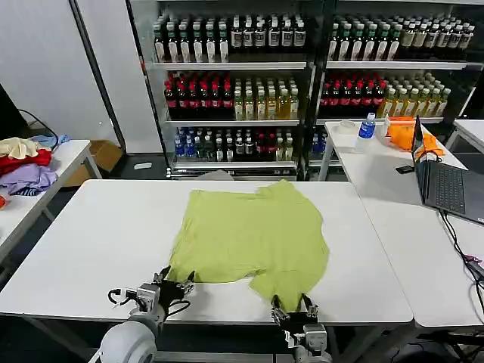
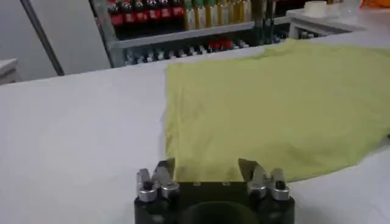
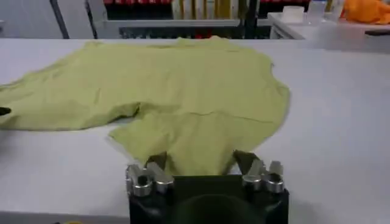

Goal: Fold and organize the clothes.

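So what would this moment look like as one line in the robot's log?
shirt: flat on table | left hand: open at near-left hem | right hand: open at near sleeve

The right gripper (image 3: 201, 163) has its fingers spread, the near edge of the lime t-shirt (image 3: 177, 91) lying between them on the white table (image 3: 341, 109).

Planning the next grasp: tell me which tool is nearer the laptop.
Right. The right tool sits open at the t-shirt's near hem, closer to the laptop; the left tool sits open at the shirt's opposite corner.
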